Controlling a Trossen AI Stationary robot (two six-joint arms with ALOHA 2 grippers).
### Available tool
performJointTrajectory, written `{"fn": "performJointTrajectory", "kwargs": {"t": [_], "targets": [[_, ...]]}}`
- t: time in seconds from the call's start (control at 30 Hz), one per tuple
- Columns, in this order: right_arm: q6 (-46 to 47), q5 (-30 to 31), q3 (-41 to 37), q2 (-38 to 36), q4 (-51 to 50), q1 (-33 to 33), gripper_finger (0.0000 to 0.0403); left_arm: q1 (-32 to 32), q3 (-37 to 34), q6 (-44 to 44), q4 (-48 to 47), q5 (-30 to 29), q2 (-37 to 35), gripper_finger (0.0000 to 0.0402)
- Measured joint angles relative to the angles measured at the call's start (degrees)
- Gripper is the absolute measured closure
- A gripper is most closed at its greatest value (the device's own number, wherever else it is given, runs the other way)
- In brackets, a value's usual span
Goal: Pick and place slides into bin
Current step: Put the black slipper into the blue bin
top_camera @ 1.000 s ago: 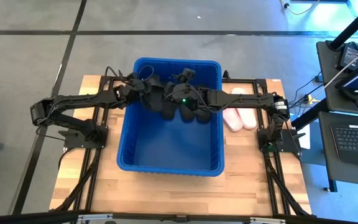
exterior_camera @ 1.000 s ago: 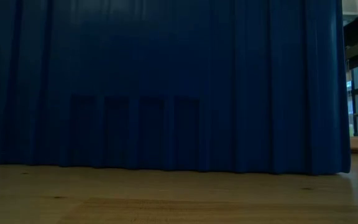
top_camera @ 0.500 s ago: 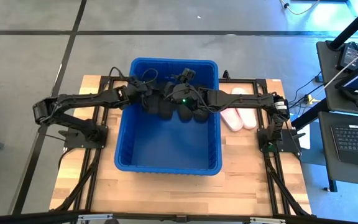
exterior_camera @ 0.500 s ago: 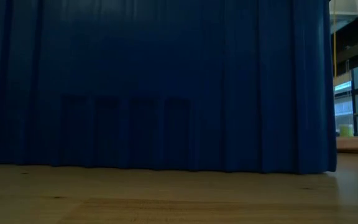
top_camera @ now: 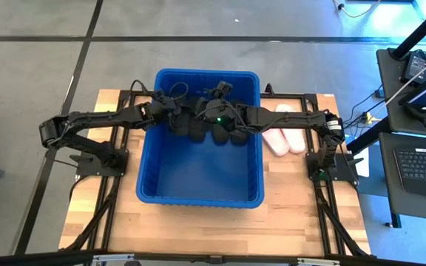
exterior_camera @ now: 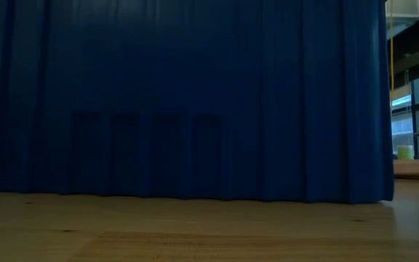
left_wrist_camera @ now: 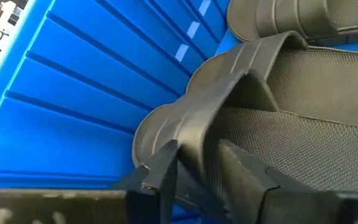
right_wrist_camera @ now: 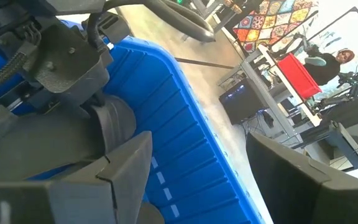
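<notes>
The table [top_camera: 198, 222] is a pale wooden slab with a black frame rail along each side, standing on a grey floor crossed by dark seams. The bin [top_camera: 201, 193] sits at the table's centre; in the low view its ribbed blue wall [exterior_camera: 180, 94] fills nearly the whole picture, with bare wood grain in front. Desks with a laptop [top_camera: 424, 168] and cables stand to the right of the table. The right wrist view shows a red box [right_wrist_camera: 298, 73] on a bench, a patterned hanging, and a person [right_wrist_camera: 335, 59] farther back.

Both arms reach into the bin's far half. Black slides [top_camera: 214, 131] lie there in a cluster against the far wall. The left gripper [left_wrist_camera: 197, 168] straddles the strap edge of a black slide [left_wrist_camera: 303, 143], fingers partly apart; whether it has a firm hold cannot be told. The right gripper [right_wrist_camera: 191, 168] stands wide open above the cluster, holding nothing.

Two pink slides [top_camera: 285, 139] lie on the table just right of the bin.
</notes>
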Motion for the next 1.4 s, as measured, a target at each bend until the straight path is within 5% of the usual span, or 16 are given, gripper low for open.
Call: {"fn": "performJointTrajectory", "kwargs": {"t": [0.23, 0.57, 0.7, 0.97, 1.17, 1.4], "targets": [[-0.1, 0.0, 0.0, 0.0, 0.0, 0.0, 0.0141, 0.0, 0.0, -1.1, -0.4, 0.2, 0.0, 0.0233], [-0.2, 0.0, 0.0, 0.0, 0.0, 0.0, 0.0141, -0.3, 2.0, -1.9, -4.1, 0.6, 0.1, 0.0225], [-0.1, 0.0, 0.0, 0.0, 0.0, 0.0, 0.0141, -1.1, 7.6, -3.5, -10.5, 5.9, 0.1, 0.0224], [-0.2, 0.0, 0.0, 0.0, -0.8, 0.0, 0.0141, 1.4, 22.6, -7.0, -29.6, 25.9, 0.0, 0.0225], [-0.1, 0.0, 0.0, 0.0, -1.7, 0.0, 0.0141, 7.8, 24.5, -7.3, -33.5, 26.2, 1.2, 0.0225], [0.0, 0.0, 0.0, 0.0, -2.0, 0.0, 0.0141, 12.9, 24.5, -5.0, -34.6, 26.3, 10.8, 0.0225]]}}
